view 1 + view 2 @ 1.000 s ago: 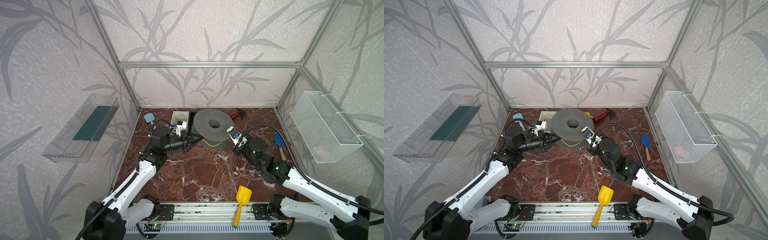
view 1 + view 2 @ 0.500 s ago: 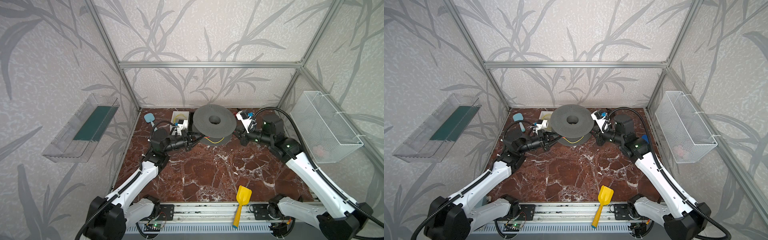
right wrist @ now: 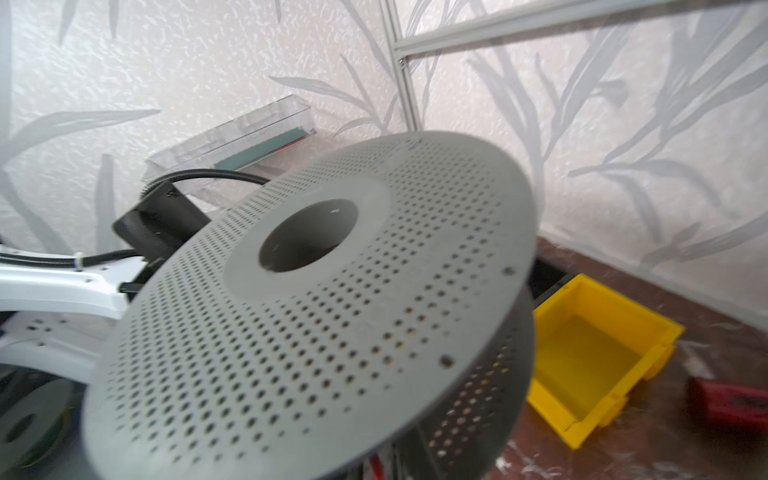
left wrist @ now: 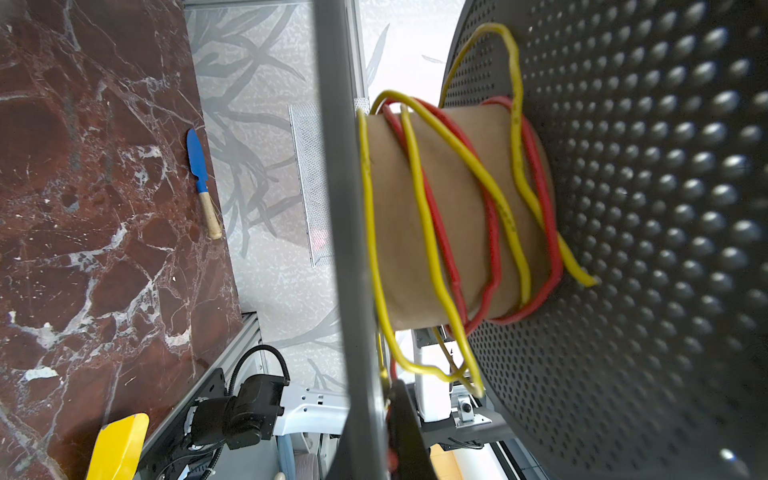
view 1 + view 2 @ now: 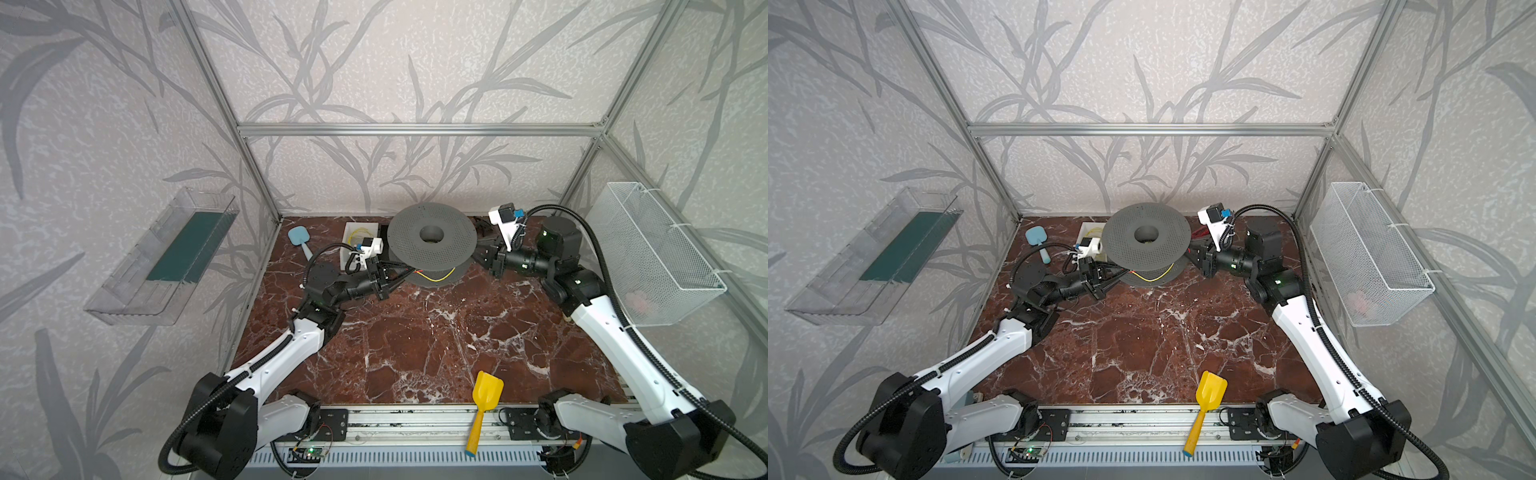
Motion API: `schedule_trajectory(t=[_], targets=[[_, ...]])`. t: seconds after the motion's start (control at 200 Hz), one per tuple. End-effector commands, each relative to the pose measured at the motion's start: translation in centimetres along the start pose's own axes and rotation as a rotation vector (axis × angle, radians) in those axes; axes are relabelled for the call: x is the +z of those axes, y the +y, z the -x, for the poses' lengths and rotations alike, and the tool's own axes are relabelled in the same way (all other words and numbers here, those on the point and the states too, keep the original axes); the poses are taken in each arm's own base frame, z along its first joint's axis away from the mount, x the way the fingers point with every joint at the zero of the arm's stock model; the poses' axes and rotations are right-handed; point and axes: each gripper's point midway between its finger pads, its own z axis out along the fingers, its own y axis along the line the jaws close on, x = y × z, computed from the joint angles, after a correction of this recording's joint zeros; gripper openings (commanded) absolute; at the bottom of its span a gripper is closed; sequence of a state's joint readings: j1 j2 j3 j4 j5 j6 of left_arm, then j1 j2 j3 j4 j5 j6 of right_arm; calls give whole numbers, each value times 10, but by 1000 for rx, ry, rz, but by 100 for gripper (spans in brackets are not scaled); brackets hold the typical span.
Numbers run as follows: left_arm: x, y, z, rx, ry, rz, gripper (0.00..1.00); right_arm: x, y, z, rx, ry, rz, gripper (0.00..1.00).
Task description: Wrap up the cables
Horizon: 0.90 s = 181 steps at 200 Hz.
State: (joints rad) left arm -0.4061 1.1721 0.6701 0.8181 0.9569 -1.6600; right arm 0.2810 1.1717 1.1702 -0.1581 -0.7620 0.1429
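Our left gripper [image 5: 392, 277] reaches into the gap between the two discs of the spool [image 5: 407, 241], its jaws closed on the ends of the cables [image 4: 434, 237]. The right gripper [image 5: 482, 254] sits at the spool's opposite rim, its jaws just starting to open, and we cannot tell whether they touch the rim. Beneath both arms we see a dark red marble table [image 5: 415, 340] inside a metal-framed booth. The grey perforated spool is held up in the air above the back of the table. A white mesh basket [image 5: 648, 257] hangs on the wall beside the right arm, and a clear tray [image 5: 166, 257] is fixed to the wall beside the left arm. In the right wrist view we see a yellow bin [image 3: 590, 353] on the table just behind the spool. In both top views a white box [image 5: 357, 232] holding more yellow wire stands beside the spool, near the left arm's wrist. A yellow scoop [image 5: 486, 399] lies across the table's front edge, and a pale blue brush [image 5: 297, 237] lies in the back corner on the left arm's side. The left wrist view shows a blue trowel [image 4: 197, 166] on the marble. It also shows the red and yellow cables looped loosely around the spool's brown core [image 4: 395, 199], with one yellow loop sagging off the core.
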Motion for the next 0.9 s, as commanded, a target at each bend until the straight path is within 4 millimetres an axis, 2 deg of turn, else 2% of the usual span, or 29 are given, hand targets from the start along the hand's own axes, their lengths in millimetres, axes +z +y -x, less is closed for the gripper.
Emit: schedule_trajectory(t=[0.0,0.14,0.205,0.32,0.415,0.575,0.635,0.7,0.765,0.845,0.9], targets=[[-5,-51,-34,193,146,-120,0,-15,-28,26,-100,-42,-184,27],[-3,-51,-31,210,138,-109,0,-23,-27,16,-90,-51,-214,36],[-2,-54,-29,207,135,-125,0,-24,-25,10,-75,-51,-203,36],[-1,-57,-27,200,136,-142,0,-24,-21,0,-56,-56,-185,25],[-1,-55,-28,195,140,-139,0,-28,-17,2,-72,-69,-188,3],[-1,-49,-26,186,139,-122,0,-36,-17,11,-94,-90,-230,2],[-1,-47,-25,186,135,-115,0,-40,-16,14,-85,-100,-248,10],[-1,-47,-25,188,138,-111,0,-45,-16,15,-65,-95,-271,30],[-1,-43,-22,193,128,-89,0,-48,-17,10,-38,-72,-289,45],[-2,-34,-14,212,101,-36,0,-50,-24,-1,25,-41,-332,54],[-3,-15,-6,219,68,62,0,-52,-34,-15,88,-4,-383,58]])
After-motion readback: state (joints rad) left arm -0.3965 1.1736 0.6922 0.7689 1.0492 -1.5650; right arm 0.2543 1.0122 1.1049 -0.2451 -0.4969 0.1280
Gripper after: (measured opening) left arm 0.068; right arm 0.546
